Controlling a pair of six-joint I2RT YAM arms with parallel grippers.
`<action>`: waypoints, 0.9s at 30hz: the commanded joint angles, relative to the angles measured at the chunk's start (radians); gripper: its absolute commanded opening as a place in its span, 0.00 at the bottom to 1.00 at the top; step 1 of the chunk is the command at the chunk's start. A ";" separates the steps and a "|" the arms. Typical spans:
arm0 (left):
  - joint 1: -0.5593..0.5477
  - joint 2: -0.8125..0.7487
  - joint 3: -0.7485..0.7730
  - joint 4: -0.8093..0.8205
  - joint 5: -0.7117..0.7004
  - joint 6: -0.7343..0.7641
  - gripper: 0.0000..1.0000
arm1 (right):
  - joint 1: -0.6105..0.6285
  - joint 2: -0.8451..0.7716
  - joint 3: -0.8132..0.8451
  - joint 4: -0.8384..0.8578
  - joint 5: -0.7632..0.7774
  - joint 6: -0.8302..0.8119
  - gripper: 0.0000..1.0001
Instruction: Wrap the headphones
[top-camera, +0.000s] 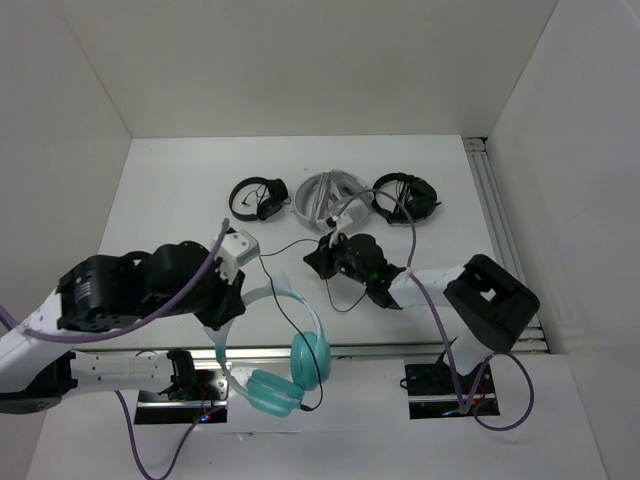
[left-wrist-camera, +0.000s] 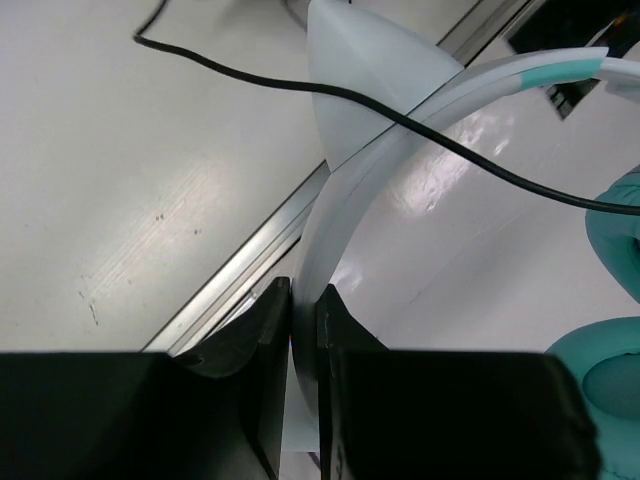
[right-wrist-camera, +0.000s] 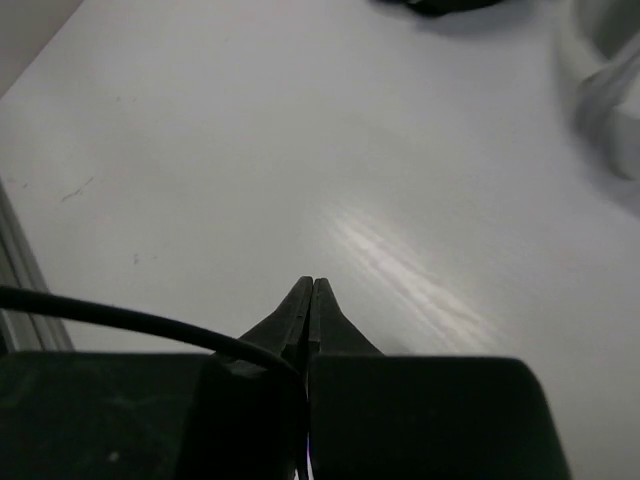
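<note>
The headphones (top-camera: 308, 355) are held up above the worktop's (top-camera: 180, 190) 6 o'clock edge. Their long axis runs 11 to 5, crown toward 11 and teal cups toward 5. The left claw (left-wrist-camera: 304, 300) is clenched on the white headband (left-wrist-camera: 330, 230). The right claw (right-wrist-camera: 312, 290), at centre, is pinched closed where the black cable (left-wrist-camera: 480, 160) enters it. At 12 o'clock sit black headphones (top-camera: 260, 197), white-grey headphones (top-camera: 325, 195) and another black pair (top-camera: 405, 195). The left arm hides part of the headband from above.
</note>
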 joint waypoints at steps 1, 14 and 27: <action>-0.004 -0.009 -0.047 0.035 0.068 -0.045 0.00 | -0.083 -0.081 0.040 -0.104 0.074 -0.034 0.00; -0.004 -0.046 -0.066 0.053 0.106 -0.045 0.00 | -0.172 -0.080 0.051 -0.198 0.098 -0.053 0.00; -0.004 -0.094 -0.057 0.097 0.060 -0.075 0.00 | -0.200 -0.040 0.028 -0.180 0.080 -0.024 0.00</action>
